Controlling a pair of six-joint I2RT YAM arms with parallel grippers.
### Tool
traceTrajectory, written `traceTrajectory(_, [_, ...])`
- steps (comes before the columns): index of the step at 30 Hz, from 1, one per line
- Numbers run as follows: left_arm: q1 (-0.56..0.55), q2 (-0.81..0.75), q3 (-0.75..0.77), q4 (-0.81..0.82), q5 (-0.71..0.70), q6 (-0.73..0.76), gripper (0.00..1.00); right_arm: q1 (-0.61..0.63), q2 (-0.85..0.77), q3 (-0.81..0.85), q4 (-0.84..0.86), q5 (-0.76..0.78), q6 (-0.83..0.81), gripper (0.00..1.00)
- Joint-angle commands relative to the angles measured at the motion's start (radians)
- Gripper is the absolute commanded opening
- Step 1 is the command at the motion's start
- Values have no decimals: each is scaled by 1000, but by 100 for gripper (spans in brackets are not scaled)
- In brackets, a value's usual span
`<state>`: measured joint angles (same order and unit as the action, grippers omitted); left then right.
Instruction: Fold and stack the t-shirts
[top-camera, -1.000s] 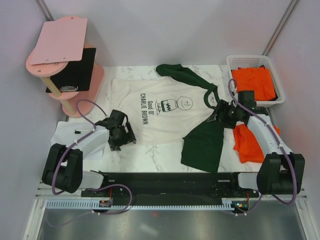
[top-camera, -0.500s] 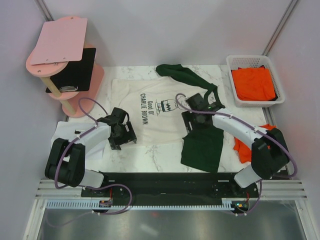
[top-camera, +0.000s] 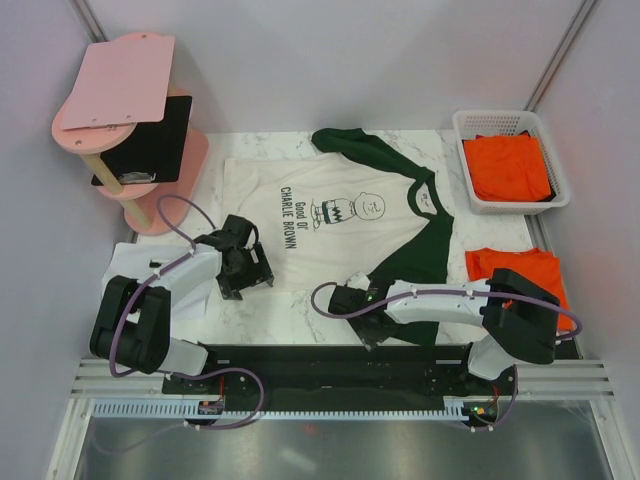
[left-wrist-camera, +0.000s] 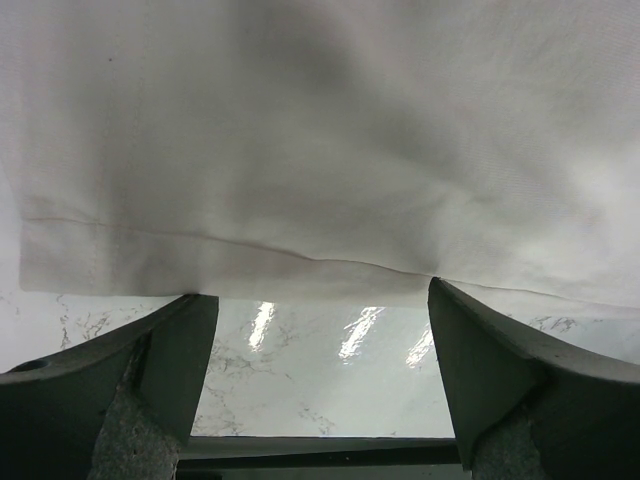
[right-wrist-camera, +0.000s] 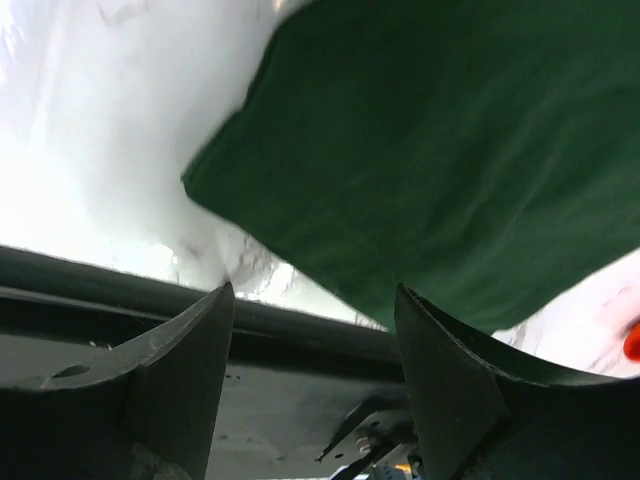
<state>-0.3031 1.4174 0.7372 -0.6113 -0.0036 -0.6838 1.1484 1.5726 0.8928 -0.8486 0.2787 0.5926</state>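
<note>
The right gripper (top-camera: 345, 300), jaws apart and empty, has been swung from the collar to the green sleeve (top-camera: 412, 255) cuff; a sleeve fold is indicated.

The right arm (top-camera: 440, 298) crosses the near green sleeve (top-camera: 415, 250) of the cream-white t-shirt (top-camera: 300, 215) and hides a strip near its cuff. The arm's elbow covers part of the orange t-shirt (top-camera: 485, 262) to the right of that shirt. In the left wrist view the shirt runs off the top and right edges. The label (top-camera: 424, 197) at its collar is too small to read.
</note>
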Motion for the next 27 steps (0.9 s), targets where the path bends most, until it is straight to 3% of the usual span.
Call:
traceTrajectory(1, [2, 20, 13, 61, 22, 29, 92, 69, -3, -11, -78, 82, 160, 71])
traceTrajectory(8, [2, 20, 31, 53, 22, 32, 92, 73, 32, -37, -148, 178, 231, 63])
traceTrajectory(14, [2, -1, 68, 22, 7, 38, 92, 76, 127, -15, -204, 289, 288, 62])
traceTrajectory(17, [9, -11, 97, -1, 7, 49, 93, 74, 158, -5, -210, 315, 302, 54])
traceTrajectory(27, [56, -12, 126, -31, -21, 78, 94, 74, 159, 6, -210, 335, 305, 59])
